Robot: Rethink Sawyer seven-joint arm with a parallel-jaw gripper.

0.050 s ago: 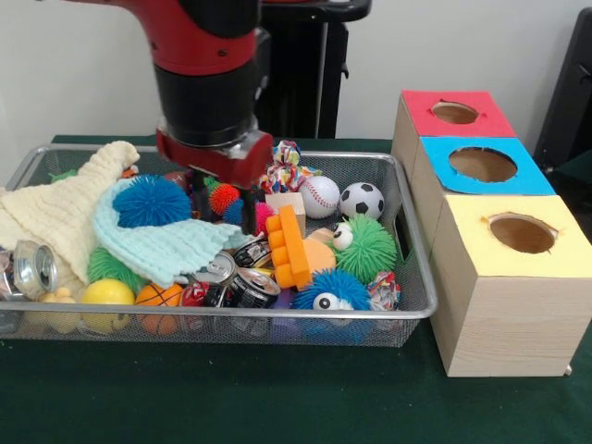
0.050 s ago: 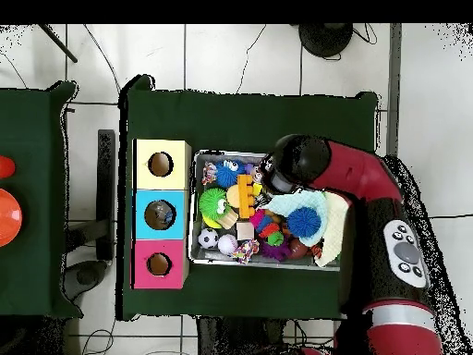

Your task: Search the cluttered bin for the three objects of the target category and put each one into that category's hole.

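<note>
Front view shows the red-and-black arm's gripper [image 1: 242, 190] lowered into the silver wire-mesh bin [image 1: 407, 305], its fingers visible, spread wide and holding nothing. The target category is not evident. Just beside the gripper lie a spiky blue rubber ball [image 1: 151, 201] and a pale green knitted cloth [image 1: 171, 245]; both look soft, light and yielding, best pinched across the middle. Further off, crushed aluminium cans [image 1: 236, 280] seem stiff, slippery. Three wooden boxes with red, blue and yellow holed lids [image 1: 481, 166] stand pressed together in a row.
</note>
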